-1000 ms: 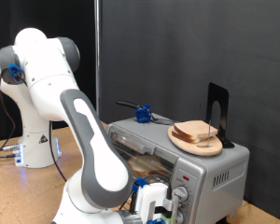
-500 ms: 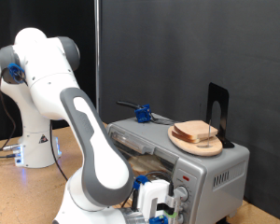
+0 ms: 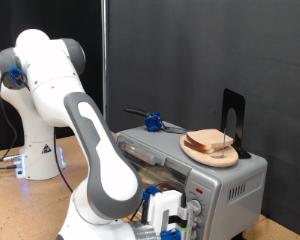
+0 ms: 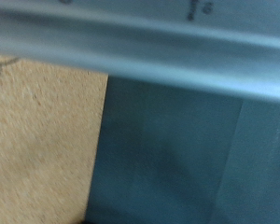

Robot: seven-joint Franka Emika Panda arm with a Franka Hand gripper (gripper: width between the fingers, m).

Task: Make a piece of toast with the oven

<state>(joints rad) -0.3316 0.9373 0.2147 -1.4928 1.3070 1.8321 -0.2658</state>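
The silver toaster oven (image 3: 228, 186) stands at the exterior view's right, its glass front (image 3: 140, 156) facing the lower left and its round knobs (image 3: 195, 209) on the front panel. My gripper (image 3: 166, 222) is low at the bottom edge, right in front of the oven by the knobs. Its fingers are too cut off to read. The single piece of toast is not in view. The wrist view is blurred: a grey metal bar (image 4: 140, 47) runs across it, over a dark grey-blue surface (image 4: 187, 159).
A wooden plate with stacked bread slices (image 3: 211, 145) sits on the oven's top, with a blue object (image 3: 152, 122) and a black upright stand (image 3: 233, 115) beside it. The wooden table (image 4: 42, 140) lies beneath. The arm's base (image 3: 35, 150) is at the left.
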